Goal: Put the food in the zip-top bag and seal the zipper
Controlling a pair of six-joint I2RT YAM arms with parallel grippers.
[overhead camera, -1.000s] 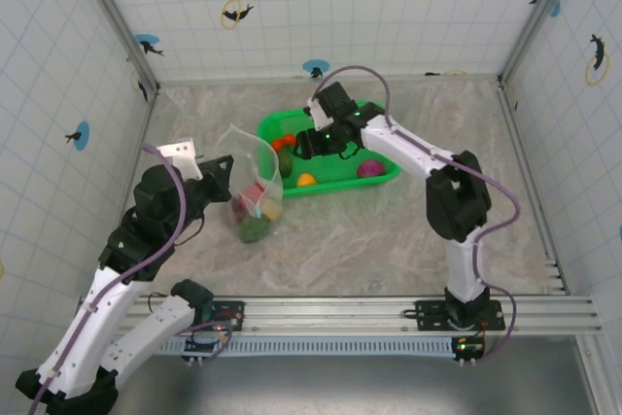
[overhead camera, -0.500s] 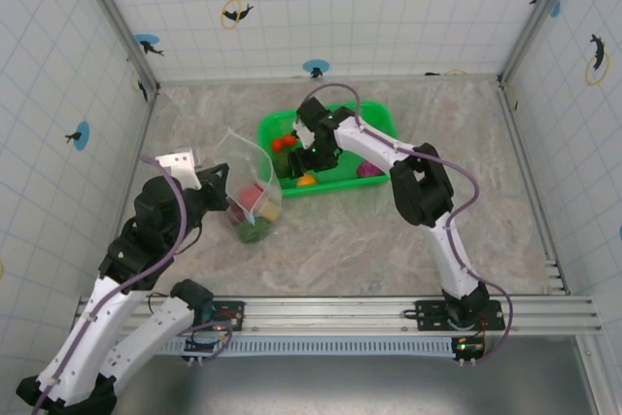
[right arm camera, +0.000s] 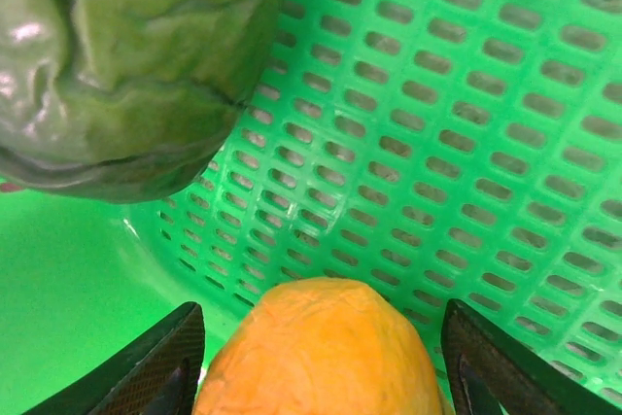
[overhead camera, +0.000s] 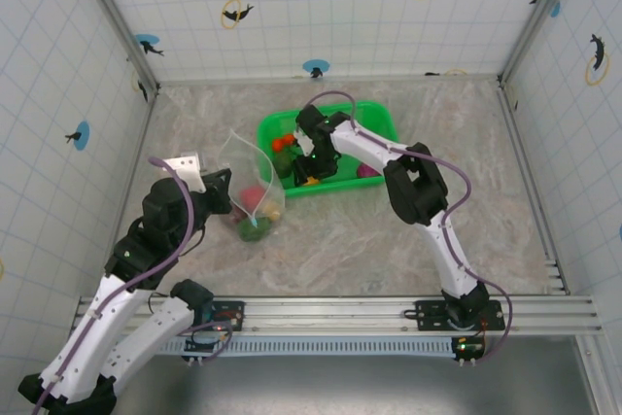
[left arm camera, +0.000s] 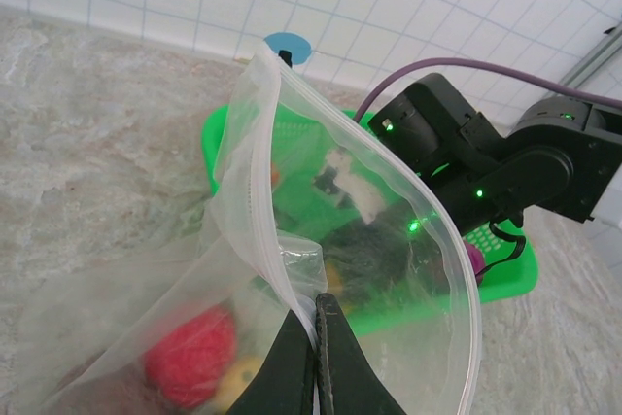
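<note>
Your right arm has folded inward over the last second. Its elbow has moved toward the centre of the top view, and its end effector (overhead camera: 309,172) has dropped from mid-basket to the lower left corner of the green basket (overhead camera: 379,116). It has also narrowed. In the right wrist view the fingers (right arm camera: 146,366) now stand on either side of the orange fruit (right arm camera: 326,347), released but almost touching it. I judge the next pick is lined up but not yet gripped.

Your left arm has nudged slightly down. Its end effector (left arm camera: 316,337) is clenched on the rim of the zip-top bag (overhead camera: 251,177), which sits left of the basket on the counter (overhead camera: 340,240).

The bag stands roughly upright with its long axis vertical and its mouth gaping upward toward the basket. The zipper (left arm camera: 255,211) runs from the clenched fingers up to the top of the left wrist view. A red piece (left arm camera: 190,357) already lies at the bottom. The fruit's narrower end points up the right wrist frame; the frame edge cuts off its base.
</note>
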